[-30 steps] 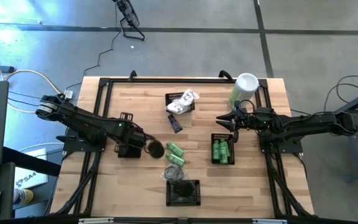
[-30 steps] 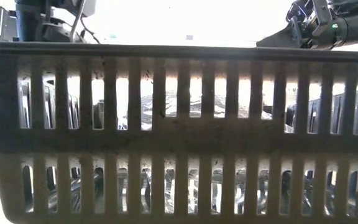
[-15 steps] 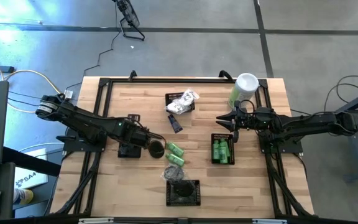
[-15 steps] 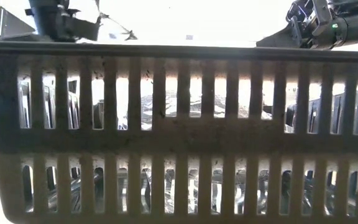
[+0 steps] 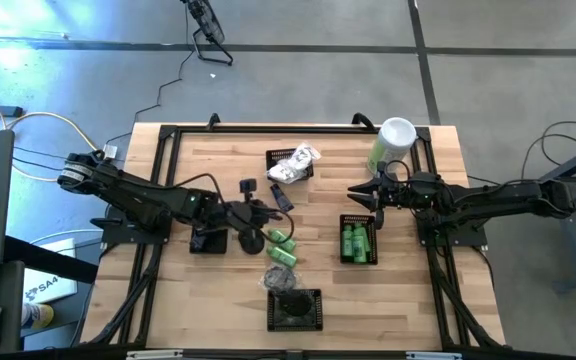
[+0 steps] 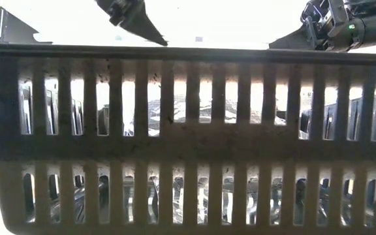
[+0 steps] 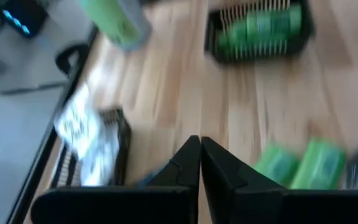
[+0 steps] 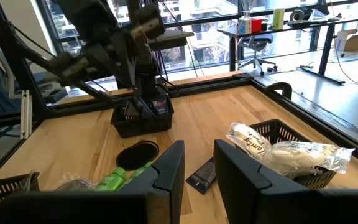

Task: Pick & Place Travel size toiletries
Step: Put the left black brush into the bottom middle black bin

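Note:
My left gripper (image 5: pixel 271 212) (image 7: pixel 199 142) hangs shut and empty above the table's middle, pointing slantwise down toward the right. Just below and beside it lie a dark round piece (image 5: pixel 251 240), two green bottles (image 5: pixel 281 240) (image 7: pixel 300 163), a clear crinkly packet (image 5: pixel 280 257) and a small black tube (image 5: pixel 283 200). White packets (image 5: pixel 298 160) fill the far basket (image 5: pixel 276 158). More green bottles (image 5: pixel 357 242) lie in the right basket (image 5: pixel 344 222). My right gripper (image 5: pixel 353 195) (image 8: pixel 199 158) waits open above that basket's far edge, pointing left.
A tall pale-green canister (image 5: pixel 391 142) with a white lid stands at the far right. A near basket (image 5: pixel 295 310) holds dark pieces, and its slatted wall (image 6: pixel 188 137) fills the low view. Another black basket (image 5: pixel 208 241) (image 8: pixel 143 119) sits under the left arm.
My left gripper has risen from beside the dark round piece and swung toward the table's right, tipping up from pointing down to a shallow slant. Its fingers have shut on nothing. The dark round piece stays where it lay.

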Controlling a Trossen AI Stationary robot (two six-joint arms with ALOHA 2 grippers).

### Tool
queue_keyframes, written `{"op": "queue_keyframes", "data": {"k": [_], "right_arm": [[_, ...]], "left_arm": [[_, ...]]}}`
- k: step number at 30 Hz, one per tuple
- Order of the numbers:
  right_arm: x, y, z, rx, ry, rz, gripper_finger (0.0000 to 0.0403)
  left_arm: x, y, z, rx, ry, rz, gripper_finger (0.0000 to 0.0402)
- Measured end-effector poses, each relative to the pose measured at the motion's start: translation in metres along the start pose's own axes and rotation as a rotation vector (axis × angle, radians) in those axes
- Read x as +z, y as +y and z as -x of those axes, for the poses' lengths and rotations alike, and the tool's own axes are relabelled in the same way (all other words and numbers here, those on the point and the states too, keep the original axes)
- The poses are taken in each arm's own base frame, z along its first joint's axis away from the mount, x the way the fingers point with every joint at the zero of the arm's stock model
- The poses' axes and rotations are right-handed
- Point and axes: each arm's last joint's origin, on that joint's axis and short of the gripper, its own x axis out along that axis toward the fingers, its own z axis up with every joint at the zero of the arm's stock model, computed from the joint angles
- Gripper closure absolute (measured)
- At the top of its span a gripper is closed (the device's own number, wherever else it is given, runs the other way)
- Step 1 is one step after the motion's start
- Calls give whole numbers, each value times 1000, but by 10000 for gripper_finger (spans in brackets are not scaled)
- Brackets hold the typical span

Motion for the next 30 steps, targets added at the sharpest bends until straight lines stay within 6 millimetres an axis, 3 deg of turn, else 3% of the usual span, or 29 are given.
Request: {"op": "queue_keyframes", "data": {"k": [4, 19, 30], "right_arm": [[0, 0, 0, 0, 0, 0, 324], [0, 0, 0, 0, 0, 22, 324], [0, 0, 0, -3, 0, 22, 324]], "left_arm": [[8, 0, 0, 2, -71, 38, 391], [5, 0, 0, -14, -46, 88, 391], [21, 2, 2, -10, -199, 165, 391]]}}
